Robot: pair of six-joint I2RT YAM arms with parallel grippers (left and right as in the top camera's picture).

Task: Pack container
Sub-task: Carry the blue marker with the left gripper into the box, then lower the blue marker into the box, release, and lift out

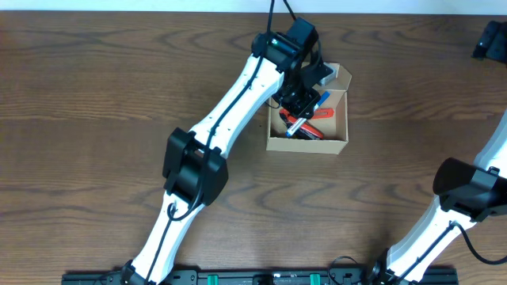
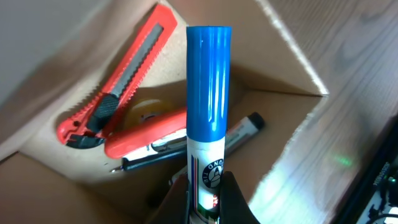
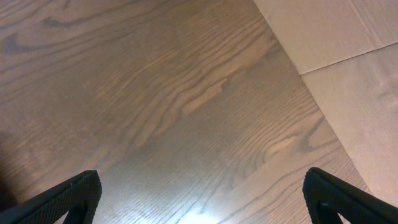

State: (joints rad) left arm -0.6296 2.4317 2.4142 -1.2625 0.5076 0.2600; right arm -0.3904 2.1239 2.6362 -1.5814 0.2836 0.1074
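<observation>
Packing looks partway done: box (image 1: 307, 146), upper centre of the overhead frame, already holds a red cutter (image 2: 127, 78). Left gripper (image 2: 208, 202) hangs over it, clamped on a blue marker (image 2: 208, 81) not yet dropped in, while right gripper (image 3: 199, 196) gapes wide, empty.

Overhead straight down on table (image 1: 95, 95), left wrist close into container (image 2: 267, 118), shared with overhead, right wrist near table
</observation>
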